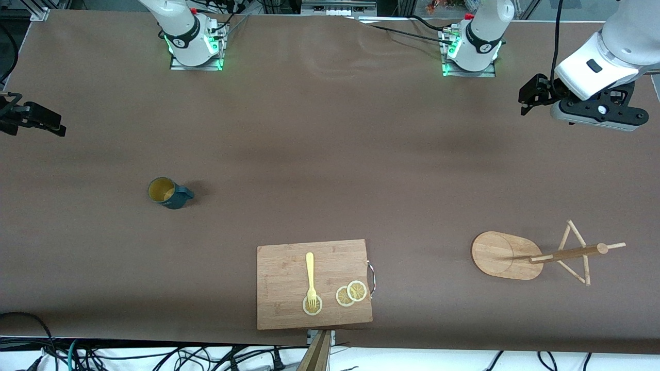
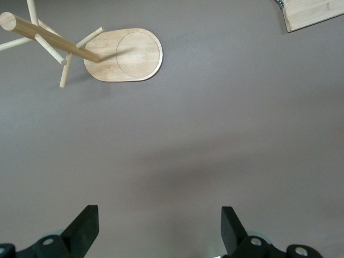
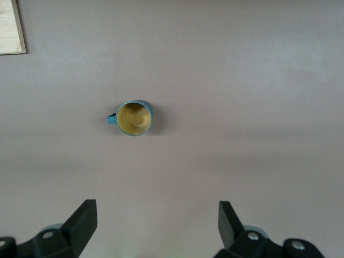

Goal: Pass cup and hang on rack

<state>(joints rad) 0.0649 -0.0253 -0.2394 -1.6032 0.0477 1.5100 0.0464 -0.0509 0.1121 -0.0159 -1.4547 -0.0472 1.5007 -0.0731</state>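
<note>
Teal-blue mug (image 1: 168, 193) with mustard interior stands untouched; right gripper (image 3: 156, 228) hangs spread above it, left gripper (image 2: 160, 231) waits spread; descent and grasp look due next.

Front camera high; wrists look down (sharing table (image 1: 330, 154)).

The cup (image 1: 167, 192) is a small dark teal-blue mug with a mustard-yellow inside. It stands upright on the surface (image 1: 330, 154), mouth up, its loop handle pointing toward the rack (image 1: 536, 255). The rack is a light wooden mug tree with an oval flat base, a darker central post and thin pegs. It stands well apart from the cup, toward the left arm's end, nearer the front camera.
</note>
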